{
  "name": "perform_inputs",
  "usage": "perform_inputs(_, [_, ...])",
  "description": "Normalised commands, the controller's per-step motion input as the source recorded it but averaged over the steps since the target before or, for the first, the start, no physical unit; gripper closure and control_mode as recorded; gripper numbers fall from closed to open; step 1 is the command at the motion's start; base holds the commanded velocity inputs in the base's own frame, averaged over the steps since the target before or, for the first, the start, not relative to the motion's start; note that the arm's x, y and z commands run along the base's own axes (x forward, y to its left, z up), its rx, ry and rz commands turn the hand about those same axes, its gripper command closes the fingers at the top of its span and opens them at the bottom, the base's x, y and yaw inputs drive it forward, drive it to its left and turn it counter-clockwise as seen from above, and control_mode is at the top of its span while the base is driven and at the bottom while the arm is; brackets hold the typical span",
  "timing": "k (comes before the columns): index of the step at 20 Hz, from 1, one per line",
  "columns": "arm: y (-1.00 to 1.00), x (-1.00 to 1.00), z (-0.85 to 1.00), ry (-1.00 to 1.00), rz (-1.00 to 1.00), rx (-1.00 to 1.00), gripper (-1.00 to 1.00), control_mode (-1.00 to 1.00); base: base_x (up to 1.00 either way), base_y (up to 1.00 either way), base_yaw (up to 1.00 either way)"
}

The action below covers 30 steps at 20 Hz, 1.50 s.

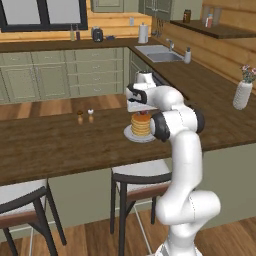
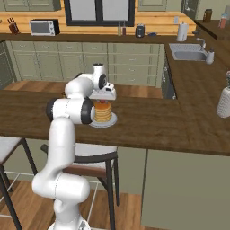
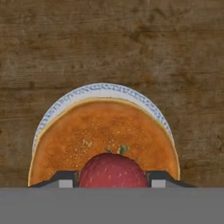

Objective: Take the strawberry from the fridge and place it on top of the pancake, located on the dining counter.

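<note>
The strawberry (image 3: 113, 170) sits low in the hand view, red with a small green stalk, squeezed between the two dark fingertips. My gripper (image 3: 112, 181) is shut on it, right above the pancake (image 3: 105, 131). The golden-tan stack (image 1: 141, 125) rests on a round pale plate (image 3: 65, 101) on the dark brown dining counter (image 1: 60, 145). In both base views the gripper (image 1: 140, 111) (image 2: 104, 99) points straight down onto the top of the pancake (image 2: 103, 113). The fridge is out of view.
Two small shakers (image 1: 80, 116) stand on the counter left of the plate. A white vase (image 1: 242, 92) with flowers stands at the right end. Stools (image 1: 140, 175) are tucked under the near edge. A sink (image 2: 191, 55) lies in the far counter.
</note>
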Motion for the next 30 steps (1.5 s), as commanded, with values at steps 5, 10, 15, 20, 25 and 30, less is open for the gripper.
perform_inputs(5, [0.00, -0.29, 0.00, 0.00, 0.00, 0.00, -1.00, -1.00, 0.00, 0.00, 0.00])
perform_inputs(10, [0.03, -0.17, 0.11, -0.07, 0.00, -0.02, -1.00, -1.00, 0.00, 0.00, 0.00])
perform_inputs(15, [0.05, -0.74, 0.26, -0.10, 0.00, -0.03, -1.00, -1.00, 0.00, 0.00, 0.00])
perform_inputs(20, [0.17, -1.00, 0.11, -0.20, 0.00, -0.01, -1.00, -1.00, 0.00, 0.00, 0.00])
perform_inputs(25, [0.30, -1.00, 0.09, -0.22, 0.03, -0.01, -1.00, -1.00, 0.00, 0.00, 0.00])
perform_inputs(30, [0.33, -1.00, 0.42, -0.19, 0.01, -0.02, -1.00, -1.00, 0.00, 0.00, 0.00])
